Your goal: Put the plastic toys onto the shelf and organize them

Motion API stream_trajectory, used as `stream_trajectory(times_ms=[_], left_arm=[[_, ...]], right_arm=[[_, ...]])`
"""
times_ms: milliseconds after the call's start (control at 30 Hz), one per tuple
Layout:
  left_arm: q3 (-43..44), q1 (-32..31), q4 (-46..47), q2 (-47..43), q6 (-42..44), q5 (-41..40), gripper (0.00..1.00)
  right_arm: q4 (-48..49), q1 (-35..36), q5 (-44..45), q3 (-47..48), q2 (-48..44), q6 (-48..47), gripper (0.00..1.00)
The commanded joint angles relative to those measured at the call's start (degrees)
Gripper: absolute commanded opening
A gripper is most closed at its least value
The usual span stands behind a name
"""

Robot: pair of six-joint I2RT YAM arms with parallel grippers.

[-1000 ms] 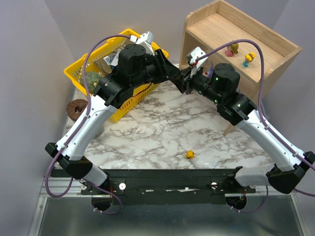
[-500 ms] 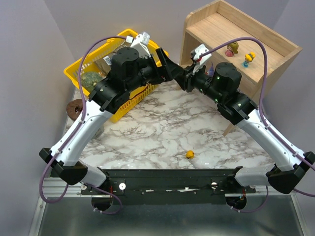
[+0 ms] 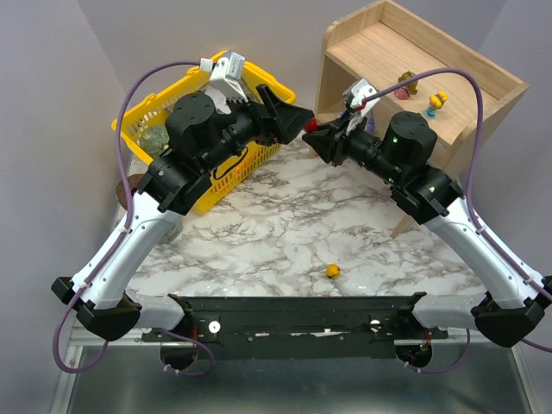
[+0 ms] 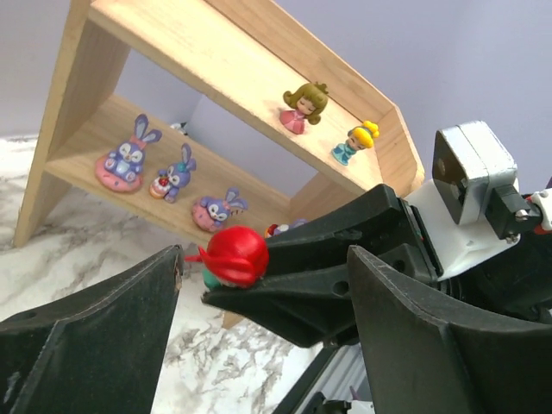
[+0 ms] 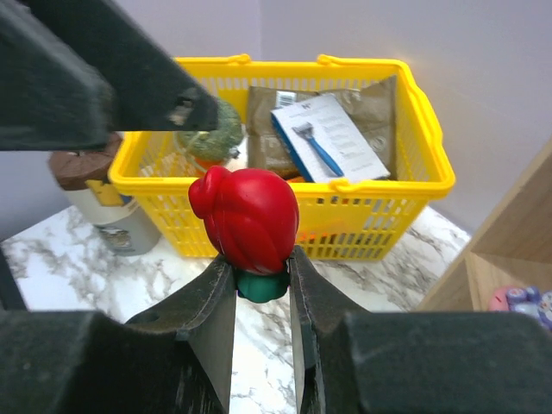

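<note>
A red-haired toy with a green base (image 5: 250, 220) is pinched upright between the fingers of my right gripper (image 5: 261, 267), above the marble table in front of the shelf (image 3: 405, 52). My left gripper (image 4: 267, 259) is open, its fingers wide on either side of the toy (image 4: 235, 256) and not touching it. On the shelf's lower tier (image 4: 86, 164) stand three purple long-eared toys (image 4: 128, 155). A brown-haired pink figurine (image 4: 302, 105) and a blonde blue one (image 4: 356, 142) stand on the tier above. A small yellow toy (image 3: 331, 271) lies on the table near the front.
A yellow basket (image 3: 129, 134) holding grocery packets and a green gourd stands at the back left, right behind my left gripper (image 3: 293, 110). A brown-lidded jar (image 3: 129, 185) sits beside the basket. Both arms meet above the table's far middle.
My left gripper has opened and drawn back to the left, letting go of the red-haired toy. My right gripper has shut on it and holds it alone.
</note>
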Motion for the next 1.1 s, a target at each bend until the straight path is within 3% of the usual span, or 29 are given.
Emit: stream_trajectory(times_ms=[0,200,567,800,867,900,1000,1033,1067], left_arm=[[-0.3,0.1,4.9,-0.9,5.7,8.7,0.84],[-0.9,0.2,3.9,-1.9,10.8,11.8,0.76],[-4.0,0.1,7.2,-3.0,9.3,15.2,0.56],[-3.9,0.2,7.6,-2.8,9.1,14.3,0.25],[-3.9,0.2,7.4,-2.9,9.3,13.6,0.21],[-3.8,0.2,7.3,-3.0,9.3,12.8,0.14],[-2.7,0.1,6.0,-2.6,9.5,11.5,0.05],[-2.4,0.2,5.1,-2.4,9.5,10.5,0.04],[-1.6,0.1,4.7,-2.3,9.5,10.0,0.02]], right_arm=[[-0.6,-0.3,-8.1,2.2,-2.8,1.9,0.01],[-1.3,-0.3,-12.0,3.8,-3.1,3.7,0.01],[-1.8,-0.3,-12.3,5.2,-3.4,4.9,0.01],[-2.5,-0.3,-13.6,5.9,-2.8,5.3,0.01],[-3.1,-0.3,-13.3,6.4,-2.6,5.2,0.04],[-3.8,-0.3,-13.2,6.7,-2.4,4.9,0.07],[-4.6,-0.3,-12.1,7.3,-2.0,4.4,0.26],[-4.8,-0.3,-11.7,7.4,-1.8,4.1,0.40],[-5.0,-0.3,-10.8,8.0,-1.7,4.0,0.45]])
